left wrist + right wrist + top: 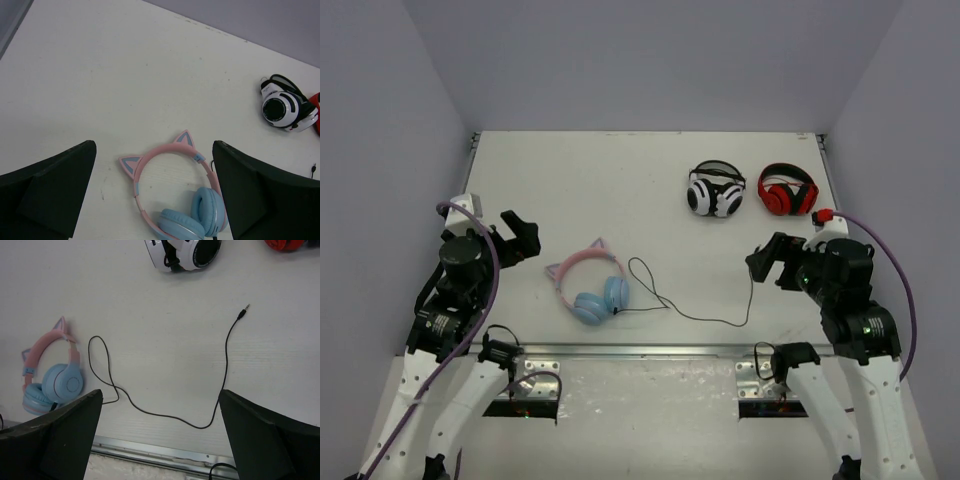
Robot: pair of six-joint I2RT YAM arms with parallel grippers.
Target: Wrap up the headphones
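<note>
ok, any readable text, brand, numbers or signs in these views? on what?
None can be read.
White headphones: any marking on the band is too small and blurred to read.
Pink headphones and their cable: no lettering visible.
Red headphones: no lettering visible; they are small in the top view and cut off in both wrist views.

The white table (570,180) carries the headphones (614,293), white-and-black headphones (701,194) and red-and-black headphones (778,197).
</note>
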